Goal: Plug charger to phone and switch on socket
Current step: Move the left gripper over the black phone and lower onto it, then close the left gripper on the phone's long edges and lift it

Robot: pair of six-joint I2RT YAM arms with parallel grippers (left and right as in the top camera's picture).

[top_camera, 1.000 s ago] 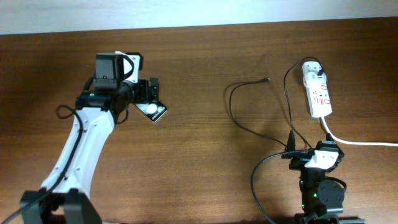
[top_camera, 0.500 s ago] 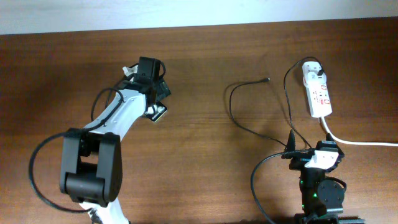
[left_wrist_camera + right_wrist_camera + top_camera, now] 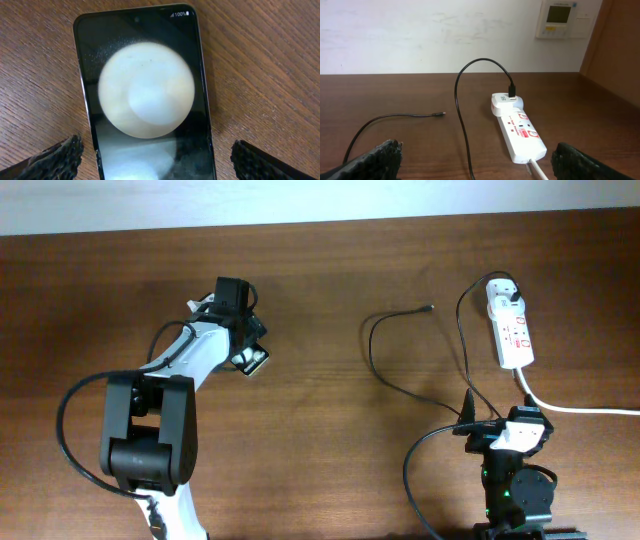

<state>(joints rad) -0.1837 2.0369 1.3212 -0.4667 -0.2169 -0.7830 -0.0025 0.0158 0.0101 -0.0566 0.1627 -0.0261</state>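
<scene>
Your right pincer (image 3: 480, 165) sits at 4 o'clock by the near desk (image 3: 320, 460) edge, spread, empty. Charger (image 3: 400, 385) loops just beyond it, tip loose on the wood. Left pincer (image 3: 162, 160) at 9 o'clock, spread, straddling the phone (image 3: 145, 100), which lies flat, screen up. Socket (image 3: 512, 330) furthest, 2 o'clock, charger's other end plugged in.

One phone (image 3: 252, 360), upper left of centre in the overhead view. One thin black cable (image 3: 456, 97). One white power strip (image 3: 512, 335) (image 3: 500, 288), upper right, with one plug and one thick white cord (image 3: 570, 408). Two robot arms: left arm (image 3: 190, 355), right arm (image 3: 515, 470). One wall panel (image 3: 560, 19). One wooden table (image 3: 330, 460).
</scene>
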